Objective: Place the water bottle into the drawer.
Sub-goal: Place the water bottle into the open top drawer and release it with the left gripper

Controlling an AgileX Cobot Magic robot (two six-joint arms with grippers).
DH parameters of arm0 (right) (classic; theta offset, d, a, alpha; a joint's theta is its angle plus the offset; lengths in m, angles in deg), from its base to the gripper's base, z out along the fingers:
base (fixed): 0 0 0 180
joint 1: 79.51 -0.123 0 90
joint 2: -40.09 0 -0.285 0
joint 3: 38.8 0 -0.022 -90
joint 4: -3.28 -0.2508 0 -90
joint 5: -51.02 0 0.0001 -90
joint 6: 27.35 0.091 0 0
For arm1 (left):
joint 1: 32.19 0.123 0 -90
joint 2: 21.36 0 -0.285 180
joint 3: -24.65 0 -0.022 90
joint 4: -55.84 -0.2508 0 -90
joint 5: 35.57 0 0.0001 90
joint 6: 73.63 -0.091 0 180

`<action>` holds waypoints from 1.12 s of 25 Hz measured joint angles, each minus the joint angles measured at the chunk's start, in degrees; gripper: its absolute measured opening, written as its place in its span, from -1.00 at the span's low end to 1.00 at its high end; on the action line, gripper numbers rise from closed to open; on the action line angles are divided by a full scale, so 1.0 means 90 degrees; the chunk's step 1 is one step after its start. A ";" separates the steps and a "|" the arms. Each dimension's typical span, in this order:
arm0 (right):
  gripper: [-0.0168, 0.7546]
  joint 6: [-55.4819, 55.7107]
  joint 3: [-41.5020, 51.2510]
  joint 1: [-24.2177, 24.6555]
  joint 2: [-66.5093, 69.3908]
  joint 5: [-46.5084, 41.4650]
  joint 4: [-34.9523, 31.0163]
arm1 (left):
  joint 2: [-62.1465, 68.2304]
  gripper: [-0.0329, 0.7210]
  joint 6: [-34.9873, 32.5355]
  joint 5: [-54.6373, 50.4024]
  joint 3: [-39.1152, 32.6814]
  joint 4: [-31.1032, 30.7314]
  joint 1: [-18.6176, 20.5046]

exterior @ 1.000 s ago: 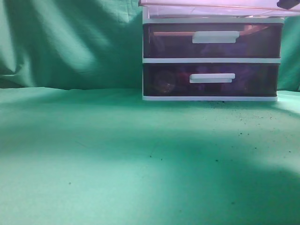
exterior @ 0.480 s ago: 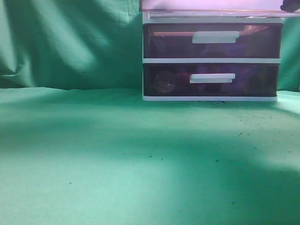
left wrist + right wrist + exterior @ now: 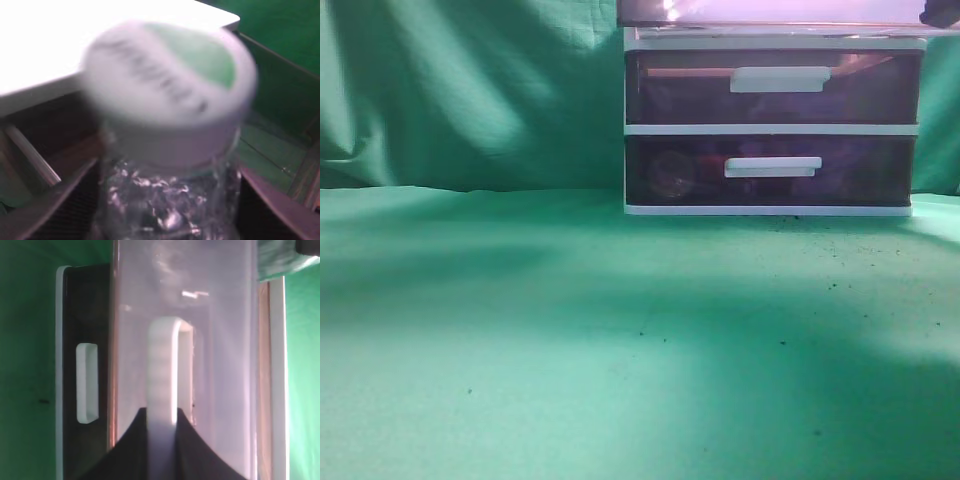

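I see a green cloth (image 3: 570, 340) covering the work surface, with scattered dark specks toward the right. A wrinkled green backdrop (image 3: 470, 90) hangs behind it. On the cloth stands a white-framed unit (image 3: 770, 129). Its middle drawer (image 3: 670, 88) and bottom drawer (image 3: 670, 172) are both closed, each with a dark translucent front and a white bar handle. Indistinct contents show through the bottom front.

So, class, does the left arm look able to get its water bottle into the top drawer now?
Probably yes: the right claw holds the drawer by its handle, pulled out of the unit, and the water bottle hangs by the open dark inside with nothing seen between.
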 joint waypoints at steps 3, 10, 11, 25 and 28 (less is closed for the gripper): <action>-0.77 -0.0028 0.0010 0.0000 0.0000 -0.0047 0.0027 | 0.0000 0.70 0.0000 0.0092 0.0000 0.0000 0.0000; -0.77 -0.0028 0.0010 0.0000 0.0000 -0.0059 0.0027 | 0.0000 0.66 -0.0078 0.0300 0.0012 0.0000 -0.0169; -0.77 -0.0028 0.0010 0.0000 0.0000 -0.0059 0.0027 | 0.0000 0.62 -0.0134 0.0300 0.0026 0.0000 -0.0230; -0.77 -0.0028 0.0010 0.0000 0.0000 -0.0059 0.0027 | 0.0754 0.64 -0.0883 -0.0534 0.1427 0.0034 -0.0934; -0.77 -0.0028 0.0010 0.0000 0.0000 -0.0059 0.0027 | 0.1256 0.64 -0.0898 -0.0548 0.1893 0.0111 -0.1078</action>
